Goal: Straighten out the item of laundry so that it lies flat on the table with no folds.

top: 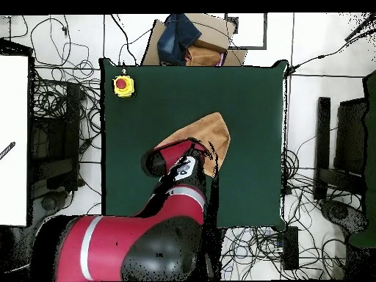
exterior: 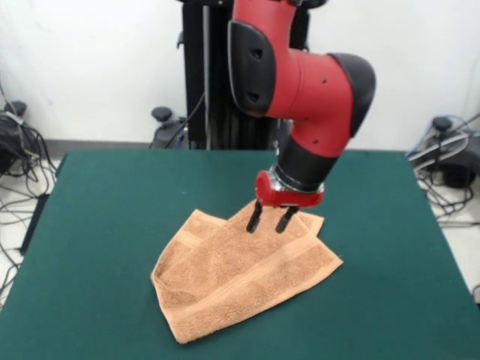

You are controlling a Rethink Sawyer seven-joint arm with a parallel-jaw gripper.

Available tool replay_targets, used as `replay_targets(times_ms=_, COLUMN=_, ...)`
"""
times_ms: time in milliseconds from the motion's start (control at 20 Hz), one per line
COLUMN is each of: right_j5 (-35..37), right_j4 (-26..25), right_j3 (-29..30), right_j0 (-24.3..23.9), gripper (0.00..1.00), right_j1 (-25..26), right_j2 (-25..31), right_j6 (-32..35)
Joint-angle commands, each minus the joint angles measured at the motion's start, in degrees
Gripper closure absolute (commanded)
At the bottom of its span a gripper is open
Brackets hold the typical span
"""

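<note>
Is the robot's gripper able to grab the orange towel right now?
Probably yes. The gripper is open and sits right above the towel near its far edge, with nothing between them on the table.

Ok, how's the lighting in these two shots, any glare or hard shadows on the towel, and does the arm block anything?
Front view: even, soft light, no glare on the matte table; only a faint shadow under the towel, and the open gripper stands clear against it. Overhead view: flat light too, but the arm covers part of the towel and hides the gripper.
</note>
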Motion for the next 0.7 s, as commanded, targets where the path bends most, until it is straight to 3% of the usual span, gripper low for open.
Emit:
replay_targets(times_ms=50, right_j5=-3.02, right_j4=3.59, right_j3=0.19, right_j0=1.21, gripper=0.00, right_j1=3.29, right_j2=-0.18, right_j6=14.22)
replay_targets(times_ms=400, right_j5=3.02, right_j4=8.15, right_j3=1.07, right_j0=8.92, gripper=0.00, right_j1=1.87, right_j2=-4.52, right_j6=18.12)
replay_targets(times_ms=550, right_j5=8.60, right_j4=9.47, right_j3=0.63, right_j0=13.20, gripper=0.00, right_j1=1.43, right_j2=-9.14, right_j6=18.64)
replay_targets(times_ms=700, right_j5=9.43, right_j4=10.84, right_j3=-0.25, right_j0=14.57, gripper=0.00, right_j1=2.82, right_j2=-11.33, right_j6=18.14)
